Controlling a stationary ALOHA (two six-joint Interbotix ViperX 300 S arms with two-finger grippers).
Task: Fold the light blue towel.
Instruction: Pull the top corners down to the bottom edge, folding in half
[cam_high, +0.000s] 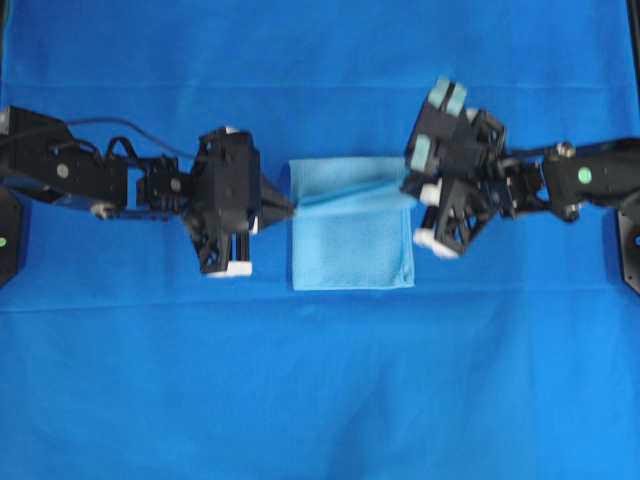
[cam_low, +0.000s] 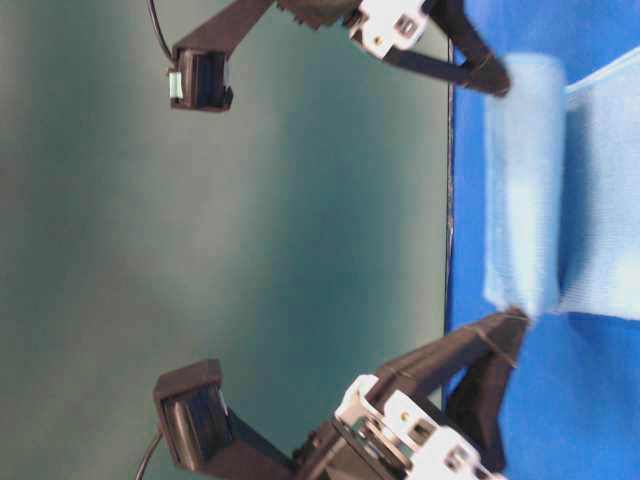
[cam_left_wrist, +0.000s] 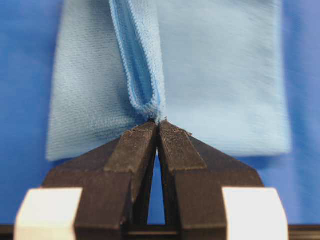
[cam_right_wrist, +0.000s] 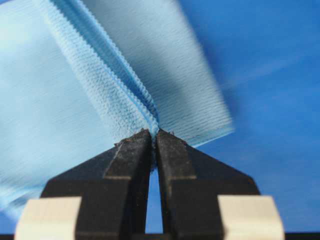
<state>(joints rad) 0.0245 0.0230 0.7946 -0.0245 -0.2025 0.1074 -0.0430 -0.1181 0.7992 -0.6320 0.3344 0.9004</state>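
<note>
The light blue towel (cam_high: 352, 235) lies partly folded in the middle of the royal blue tablecloth (cam_high: 320, 400). One band of it is lifted and stretched between both grippers. My left gripper (cam_high: 291, 208) is shut on the towel's left edge, where the hem (cam_left_wrist: 145, 95) bunches at the fingertips. My right gripper (cam_high: 404, 186) is shut on the right edge, pinching doubled fabric (cam_right_wrist: 120, 95). In the table-level view the raised band (cam_low: 520, 180) hangs off the cloth between the two sets of fingers.
The royal blue tablecloth covers the whole work surface. Both black arms reach in from the left (cam_high: 100, 180) and right (cam_high: 560, 180) sides. A dark stand (cam_high: 628, 245) sits at the right edge.
</note>
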